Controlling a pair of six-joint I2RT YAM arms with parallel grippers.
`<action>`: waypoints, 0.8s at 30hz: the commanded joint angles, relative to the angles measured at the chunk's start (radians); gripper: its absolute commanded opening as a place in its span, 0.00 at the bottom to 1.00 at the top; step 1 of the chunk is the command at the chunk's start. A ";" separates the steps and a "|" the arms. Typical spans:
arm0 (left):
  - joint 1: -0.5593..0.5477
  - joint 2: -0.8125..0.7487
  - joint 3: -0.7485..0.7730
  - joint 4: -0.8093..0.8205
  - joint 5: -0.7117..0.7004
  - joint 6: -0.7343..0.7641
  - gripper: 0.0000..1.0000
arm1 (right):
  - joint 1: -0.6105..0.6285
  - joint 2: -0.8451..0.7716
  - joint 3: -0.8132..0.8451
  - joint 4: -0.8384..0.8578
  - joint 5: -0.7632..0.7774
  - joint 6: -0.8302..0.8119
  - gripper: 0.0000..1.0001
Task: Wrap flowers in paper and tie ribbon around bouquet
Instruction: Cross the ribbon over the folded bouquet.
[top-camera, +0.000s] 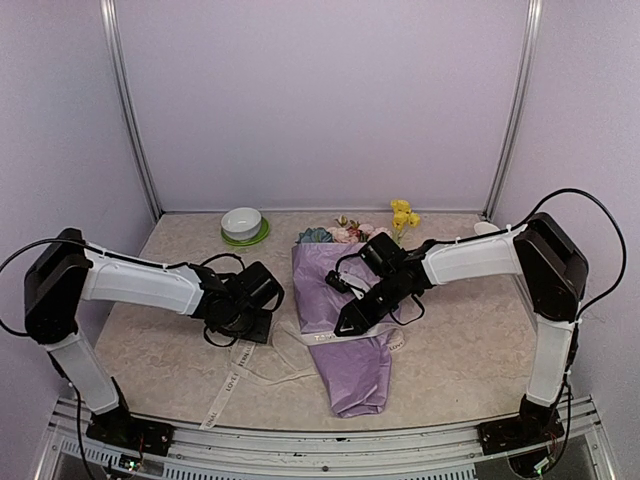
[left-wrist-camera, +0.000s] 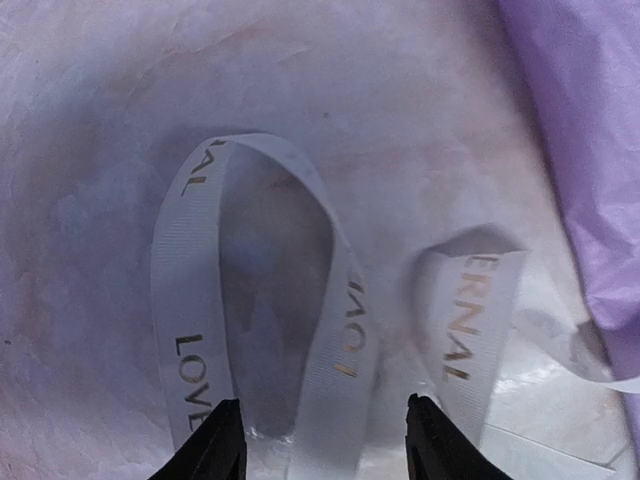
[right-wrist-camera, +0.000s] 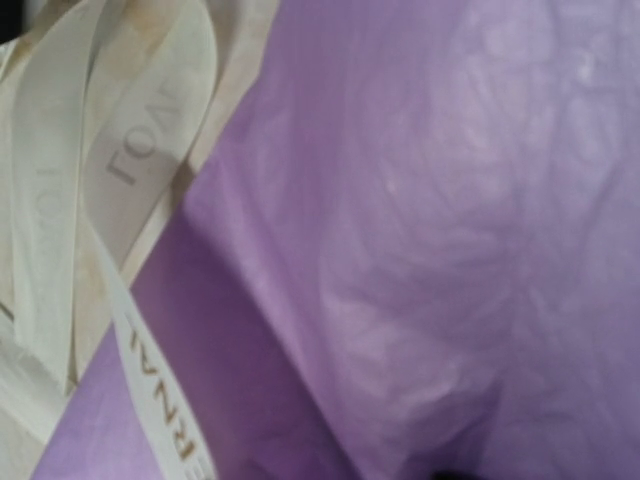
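Left pincer (left-wrist-camera: 325, 445), released, hangs low over a ribbon (left-wrist-camera: 190, 300) loop on the counter (top-camera: 455, 350) beside the bouquet (top-camera: 355, 365); right pincer (top-camera: 347, 322), arm angled down, seems to press the bouquet's middle, grip state not discernible.

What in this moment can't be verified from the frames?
Right hand: open or shut unclear; fingers cut off at right wrist view's bottom edge, too small from the top.
Stems of the flowers: hidden inside the paper, all views.
Path of the ribbon across the paper: top view, partly covered by the right hand.
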 joint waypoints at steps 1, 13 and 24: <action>0.030 0.056 -0.004 -0.010 -0.024 0.030 0.51 | -0.007 0.030 -0.034 -0.060 0.026 0.006 0.46; -0.004 -0.006 0.023 0.053 -0.028 0.081 0.00 | -0.009 0.037 -0.036 -0.052 0.024 0.008 0.46; -0.204 -0.468 0.000 0.505 -0.112 0.270 0.00 | -0.012 0.049 -0.033 -0.045 0.014 0.015 0.46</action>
